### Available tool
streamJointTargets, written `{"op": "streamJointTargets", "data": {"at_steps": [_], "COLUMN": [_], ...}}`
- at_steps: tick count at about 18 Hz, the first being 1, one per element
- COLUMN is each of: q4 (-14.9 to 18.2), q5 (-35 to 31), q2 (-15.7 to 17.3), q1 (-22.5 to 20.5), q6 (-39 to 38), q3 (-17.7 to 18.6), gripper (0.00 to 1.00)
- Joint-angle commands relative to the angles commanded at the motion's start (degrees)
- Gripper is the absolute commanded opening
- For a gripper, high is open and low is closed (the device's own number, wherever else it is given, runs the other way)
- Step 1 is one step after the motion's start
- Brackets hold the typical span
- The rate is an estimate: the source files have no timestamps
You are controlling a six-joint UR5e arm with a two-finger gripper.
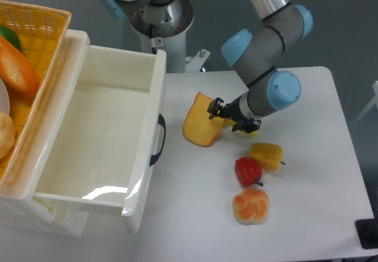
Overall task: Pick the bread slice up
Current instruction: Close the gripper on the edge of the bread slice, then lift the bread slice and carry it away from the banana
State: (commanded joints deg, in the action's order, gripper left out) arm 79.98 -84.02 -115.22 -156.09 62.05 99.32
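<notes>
Closing on the bread slice — gripper at its right edge, jaws spread, nothing held

Slice lies flat on the desk, just right of the white bin; yellow piece crowds the gripper; best to straddle only the crust before squeezing

bread slice x1 | yellow pepper x1 | red pepper x1 | knotted bun x1 | white bin x1 | wicker basket x1 | gripper x1
</notes>
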Motion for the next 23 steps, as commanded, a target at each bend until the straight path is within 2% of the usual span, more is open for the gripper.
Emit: {"op": "streamJointTargets", "data": {"at_steps": [2,5,9,11,18,20,23], "q4": [0.2,2.4,3.2,3.5,4.4,5.8,5.5], "q5": [-0.2,-0.3,-0.5,-1.2,-2.6,-2.5,-2.5], "q2": [0.0,0.1,0.0,0.1,0.3,0.4,0.4], "q1": [0.1,0.6,0.6,0.6,0.0,-0.3,-0.4], "q6": [-0.2,-0.4,-0.4,-0.4,-0.4,-0.4,0.0], "q3": [0.1,-0.1,-0.4,-0.7,-2.1,-3.9,-8.7], "gripper": [0.79,0.61,0.15,0.00,0.00,0.00,0.00]}}
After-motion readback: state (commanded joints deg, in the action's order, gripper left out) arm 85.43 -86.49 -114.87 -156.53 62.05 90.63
